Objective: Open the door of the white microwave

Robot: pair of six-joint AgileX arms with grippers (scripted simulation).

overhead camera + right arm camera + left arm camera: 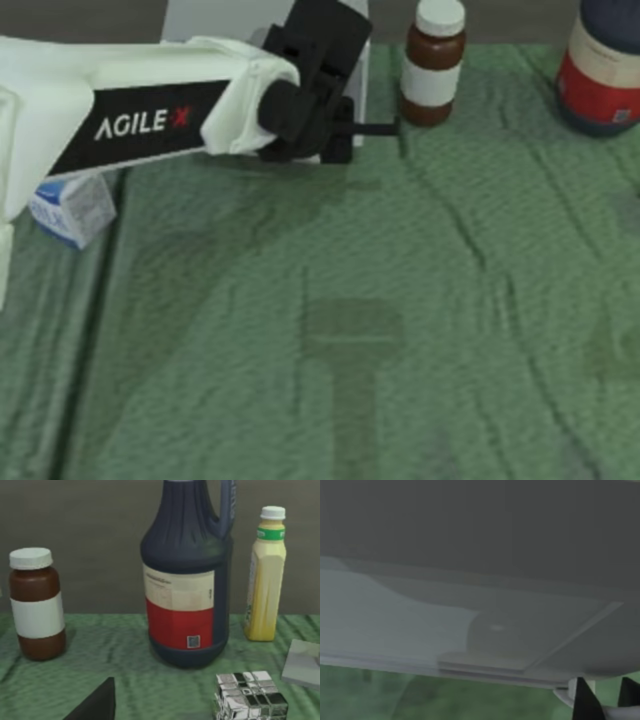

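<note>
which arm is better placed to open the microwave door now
Left. Its hand is already at the white microwave at the table's far edge, and its wrist view is filled by the door. The right arm is absent from the top view, facing bottles.

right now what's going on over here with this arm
The left arm reaches across the far side of the table, its left gripper up against the white microwave, beside a brown bottle. The left wrist view is filled by the door and its grey window at close range. The right arm is out of the top view, facing a dark jug.
</note>
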